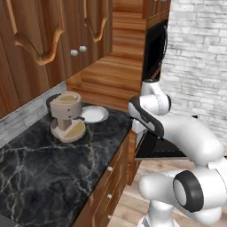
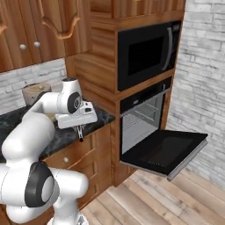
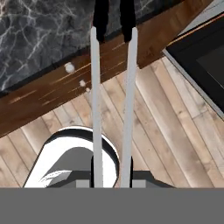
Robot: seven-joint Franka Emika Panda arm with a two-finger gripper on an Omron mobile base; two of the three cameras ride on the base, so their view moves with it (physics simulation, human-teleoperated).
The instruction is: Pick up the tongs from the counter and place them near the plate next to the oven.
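My gripper (image 2: 80, 127) is shut on the tongs (image 2: 80, 133), which hang point-down just past the counter's (image 2: 66, 135) front edge. In the hand view the tongs (image 3: 96, 100) run up as two thin silvery arms with black tips from my gripper (image 3: 112, 175). Those tips lie over the counter (image 3: 39, 30) edge and the wooden cabinet front. The plate (image 1: 94, 114) rests on the counter (image 1: 44, 168) at its far end, beside the coffee machine. The oven (image 2: 143, 114) stands just right of the counter, its door (image 2: 165, 149) folded down open.
A beige coffee machine (image 1: 66, 116) stands left of the plate. A black microwave (image 2: 145, 52) sits above the oven. Wooden wall cabinets (image 1: 48, 35) hang over the counter. Wooden floor (image 3: 144, 131) lies below the tongs, and a white brick wall (image 2: 202, 88) is on the right.
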